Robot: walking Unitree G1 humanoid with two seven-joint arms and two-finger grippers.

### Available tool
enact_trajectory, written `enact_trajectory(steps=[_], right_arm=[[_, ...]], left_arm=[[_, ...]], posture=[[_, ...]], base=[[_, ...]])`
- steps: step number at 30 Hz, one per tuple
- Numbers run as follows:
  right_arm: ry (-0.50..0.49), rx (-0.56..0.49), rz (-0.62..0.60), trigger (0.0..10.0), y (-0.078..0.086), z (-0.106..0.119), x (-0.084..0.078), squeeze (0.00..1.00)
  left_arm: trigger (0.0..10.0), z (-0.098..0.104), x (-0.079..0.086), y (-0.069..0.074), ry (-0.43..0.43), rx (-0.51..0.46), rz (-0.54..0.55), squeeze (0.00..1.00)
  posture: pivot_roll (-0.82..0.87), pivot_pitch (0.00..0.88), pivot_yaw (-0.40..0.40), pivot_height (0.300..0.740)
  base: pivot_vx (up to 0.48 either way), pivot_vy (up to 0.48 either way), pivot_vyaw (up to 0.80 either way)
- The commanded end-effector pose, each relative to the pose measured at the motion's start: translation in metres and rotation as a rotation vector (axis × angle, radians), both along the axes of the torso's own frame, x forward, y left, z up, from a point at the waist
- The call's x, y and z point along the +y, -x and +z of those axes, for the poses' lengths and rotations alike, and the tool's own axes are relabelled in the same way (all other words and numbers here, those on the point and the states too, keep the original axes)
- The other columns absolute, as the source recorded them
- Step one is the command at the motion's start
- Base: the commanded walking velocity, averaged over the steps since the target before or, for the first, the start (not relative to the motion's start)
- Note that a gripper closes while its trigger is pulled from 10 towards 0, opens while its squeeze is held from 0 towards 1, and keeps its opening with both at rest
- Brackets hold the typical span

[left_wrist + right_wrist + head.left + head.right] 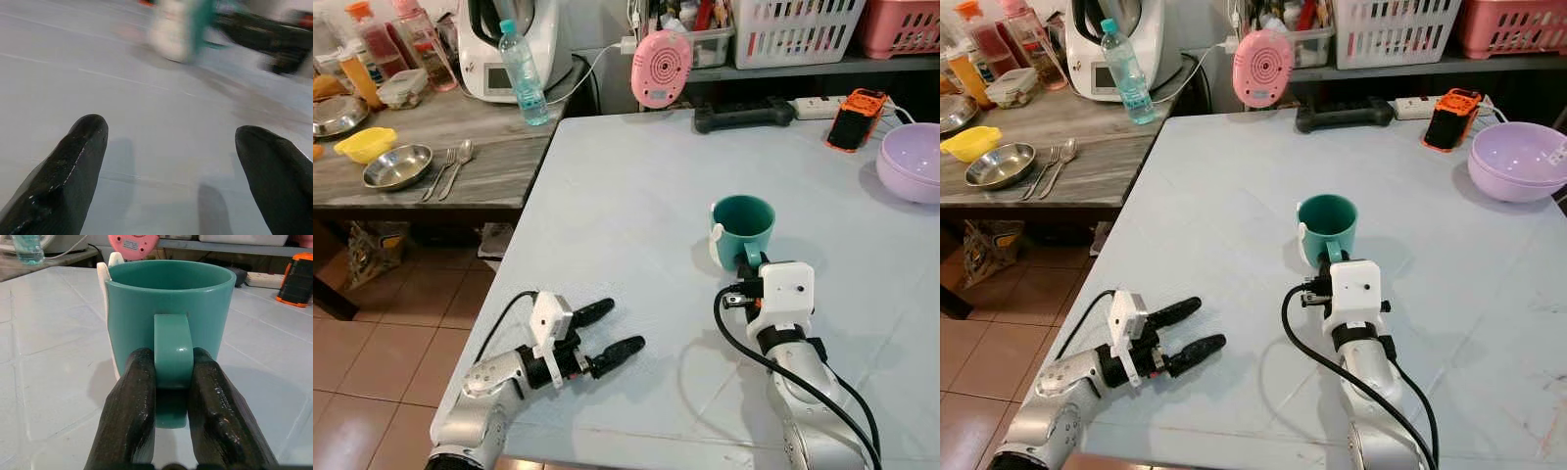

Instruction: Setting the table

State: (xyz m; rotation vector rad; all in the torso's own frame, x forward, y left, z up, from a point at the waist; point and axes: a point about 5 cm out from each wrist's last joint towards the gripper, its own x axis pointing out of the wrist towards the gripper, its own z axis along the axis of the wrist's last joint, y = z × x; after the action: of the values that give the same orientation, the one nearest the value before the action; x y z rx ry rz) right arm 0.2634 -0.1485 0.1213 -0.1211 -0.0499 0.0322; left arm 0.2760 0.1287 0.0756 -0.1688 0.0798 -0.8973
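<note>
The right gripper (171,377) pinches the handle of the green mug (742,227) — its fingertips hidden behind the wrist; the left gripper (610,329) moves spread near the table (636,196) edge.

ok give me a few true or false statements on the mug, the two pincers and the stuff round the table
1. The right pincer is shut on the handle of the teal mug. True.
2. The mug lies on its side. False: it stands upright on the pale table.
3. The left pincer holds a spoon. False: its fingers are apart and hold nothing, low over the table's near left corner.
4. A purple bowl sits at the table's far right. True.
5. The fork and spoon lie beside the mug. False: they lie on the wooden counter, next to a metal dish.
</note>
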Motion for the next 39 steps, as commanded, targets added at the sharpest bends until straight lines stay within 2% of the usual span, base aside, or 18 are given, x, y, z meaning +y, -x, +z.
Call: enact_trajectory(steps=[1,3,5,6,10,13,14,15,16,17,23,27,35,39], right_arm=[[-0.021,-0.038,0.024,0.0,-0.002,0.009,0.006,0.0],[-0.022,-0.042,0.029,0.0,-0.003,0.01,0.007,0.0],[-0.021,-0.042,0.03,0.0,-0.002,0.01,0.006,0.0],[-0.021,-0.042,0.03,0.0,-0.002,0.01,0.006,0.0],[-0.018,-0.041,0.029,0.0,-0.002,0.009,0.003,0.0],[-0.014,-0.038,0.028,0.0,-0.003,0.009,0.001,0.0],[-0.013,-0.038,0.027,0.8,-0.003,0.009,0.001,0.0],[-0.012,-0.036,0.025,4.9,-0.003,0.009,0.0,0.0],[-0.011,-0.036,0.025,4.9,-0.003,0.009,0.0,0.0],[-0.011,-0.035,0.025,10.0,-0.003,0.009,0.0,0.0],[-0.016,-0.028,0.019,10.0,-0.002,0.007,-0.001,0.0],[-0.02,-0.01,0.027,10.0,-0.002,0.004,0.001,0.0],[-0.018,-0.014,0.02,10.0,-0.003,0.005,-0.001,0.0],[-0.017,-0.01,0.014,10.0,-0.001,0.003,-0.003,0.0]], left_arm=[[10.0,0.02,0.012,-0.019,-0.024,-0.065,0.123,0.0],[10.0,0.033,0.019,-0.025,-0.022,-0.104,0.186,0.0],[10.0,0.051,0.032,-0.033,-0.045,-0.142,0.335,0.0],[10.0,0.054,0.035,-0.035,-0.055,-0.153,0.368,0.0],[10.0,0.059,0.041,-0.035,-0.051,-0.157,0.44,0.0],[10.0,0.058,0.044,-0.033,-0.084,-0.171,0.494,0.0],[10.0,0.058,0.045,-0.032,-0.095,-0.171,0.515,0.0],[10.0,0.055,0.046,-0.03,-0.099,-0.151,0.552,0.0],[10.0,0.054,0.047,-0.029,-0.1,-0.142,0.562,0.0],[10.0,0.053,0.047,-0.028,-0.111,-0.143,0.566,0.0],[10.0,0.043,0.055,-0.021,-0.145,-0.112,0.616,0.0],[10.0,0.039,0.059,-0.023,-0.16,-0.088,0.622,0.0],[10.0,0.042,0.057,-0.028,-0.154,-0.089,0.607,0.0],[10.0,0.041,0.055,-0.028,-0.156,-0.089,0.592,0.0]], posture=[[-0.09,0.036,0.102,0.74],[-0.09,0.036,0.1,0.74],[-0.08,0.03,0.088,0.74],[-0.08,0.03,0.088,0.74],[-0.07,0.024,0.077,0.74],[-0.06,0.018,0.073,0.74],[-0.06,0.018,0.073,0.74],[-0.06,0.013,0.071,0.74],[-0.06,0.013,0.071,0.74],[-0.06,0.013,0.071,0.74],[-0.05,0.011,0.065,0.74],[-0.06,0.011,0.064,0.74],[-0.06,0.01,0.07,0.74],[-0.07,0.01,0.074,0.74]], base=[[0.0,0.0,0.0],[0.0,0.0,0.0],[0.0,0.0,0.0],[0.0,0.0,0.0],[0.0,0.0,0.0],[0.0,0.0,0.0],[0.0,0.0,0.0],[0.0,0.0,0.0],[0.0,0.0,0.0],[0.0,0.0,0.0],[0.0,0.0,0.0],[0.0,0.0,-0.41],[0.0,0.0,-0.8],[0.0,0.249,-0.23]])
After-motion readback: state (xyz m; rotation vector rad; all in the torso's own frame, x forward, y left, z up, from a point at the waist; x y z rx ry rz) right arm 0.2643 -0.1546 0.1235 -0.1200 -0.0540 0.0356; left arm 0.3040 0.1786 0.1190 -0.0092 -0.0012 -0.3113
